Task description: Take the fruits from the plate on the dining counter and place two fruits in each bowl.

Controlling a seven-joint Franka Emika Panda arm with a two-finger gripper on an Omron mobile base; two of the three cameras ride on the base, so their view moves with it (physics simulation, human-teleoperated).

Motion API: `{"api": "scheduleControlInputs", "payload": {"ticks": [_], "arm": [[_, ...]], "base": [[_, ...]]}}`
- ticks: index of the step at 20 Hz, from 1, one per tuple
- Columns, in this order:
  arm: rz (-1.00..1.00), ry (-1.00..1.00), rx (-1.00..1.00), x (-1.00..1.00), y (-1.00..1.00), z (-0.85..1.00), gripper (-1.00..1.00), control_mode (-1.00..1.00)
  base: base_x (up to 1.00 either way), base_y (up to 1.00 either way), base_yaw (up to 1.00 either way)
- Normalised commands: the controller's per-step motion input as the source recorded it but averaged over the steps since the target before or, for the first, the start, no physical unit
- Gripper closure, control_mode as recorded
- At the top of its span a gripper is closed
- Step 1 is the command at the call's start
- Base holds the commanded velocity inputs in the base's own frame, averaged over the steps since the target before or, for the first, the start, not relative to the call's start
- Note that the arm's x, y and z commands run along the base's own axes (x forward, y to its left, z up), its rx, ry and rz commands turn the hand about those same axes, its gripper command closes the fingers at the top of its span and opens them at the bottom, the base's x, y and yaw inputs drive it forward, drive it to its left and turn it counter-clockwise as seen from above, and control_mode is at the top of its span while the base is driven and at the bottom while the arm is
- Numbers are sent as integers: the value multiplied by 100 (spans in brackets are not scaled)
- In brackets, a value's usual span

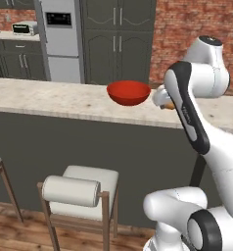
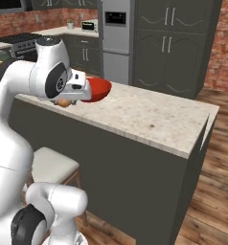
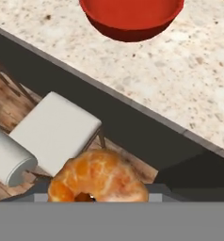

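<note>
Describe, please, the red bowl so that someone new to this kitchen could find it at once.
Start from the long dining counter with the beige speckled stone top and dark grey front, which has white-cushioned stools before it. On that top, just beside the robot's white arm, stands the red bowl. It is wide, shallow and glossy, the one bright red thing on the pale stone.

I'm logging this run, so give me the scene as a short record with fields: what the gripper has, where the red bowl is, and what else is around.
gripper: shut on the orange fruit
orange fruit: orange, mottled skin, close at the bottom of the hand view
red bowl: on the dining counter, upright; contents cannot be told
gripper position: near the counter's front edge, short of the red bowl
stool: white cushioned, on the floor in front of the counter
background: refrigerator and dark cabinets, brick wall
</note>
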Motion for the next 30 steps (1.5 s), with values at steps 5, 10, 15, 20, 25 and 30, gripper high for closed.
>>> {"api": "scheduleControlInputs", "payload": {"ticks": [5,10,15,20,25,30], "arm": [[0,5,-4,100,5,6,100,-100],[0,3,0,99,0,5,100,-100],[0,-7,0,47,19,-5,100,-100],[-9,-1,0,84,36,-18,100,-100],[-5,0,-1,87,16,-45,100,-100],[0,0,1,3,-25,-15,100,-100]], "base": [[0,0,0],[0,0,0],[0,0,0],[0,0,0],[0,0,0],[0,0,0]]}}
